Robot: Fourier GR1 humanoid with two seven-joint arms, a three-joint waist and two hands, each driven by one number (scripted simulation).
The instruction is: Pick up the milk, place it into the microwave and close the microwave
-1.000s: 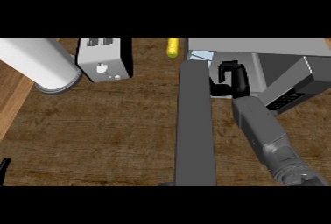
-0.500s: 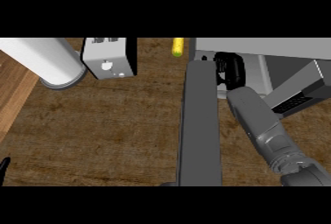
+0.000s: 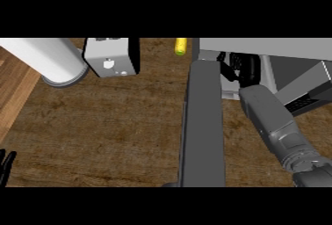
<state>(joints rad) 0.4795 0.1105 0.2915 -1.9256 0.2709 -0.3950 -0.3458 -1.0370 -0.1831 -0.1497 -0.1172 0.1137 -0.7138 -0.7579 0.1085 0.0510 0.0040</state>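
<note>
1. the surface point(image 3: 117, 132) is dark brown wood with a streaky grain, and along the left edge a strip of it turns lighter and more orange.
2. the microwave point(image 3: 285, 57) sits top right, a pale grey boxy thing with flat panels. its door point(image 3: 204, 127) is swung open and seen edge-on, so it reads as a long dark grey slab running from the cavity down to the bottom of the view.
3. the right hand point(image 3: 239, 66) is black and glossy and reaches into the microwave opening just right of the door's top end. its fingers look curled, but i can't tell what they're wrapped around, or if anything.
4. behind it the right forearm is a smooth grey cylinder running down to a knobbly jointed bit at the lower right.
5. the milk: honestly can't make it out. if it's anywhere, it's hidden in that dark area at the hand, inside the microwave mouth.
6. the left hand point(image 3: 5, 165) only shows as a few black fingers poking up at the lower left edge, straight and slightly spread, holding nothing.
7. a fat white cylinder point(image 3: 45, 59) with a grey rim lies tilted at top left.
8. beside it is a toaster point(image 3: 113, 57), a light grey box with a black side.
9. a small yellow object point(image 3: 181, 45) sits near the top, between the toaster and the microwave.
</note>
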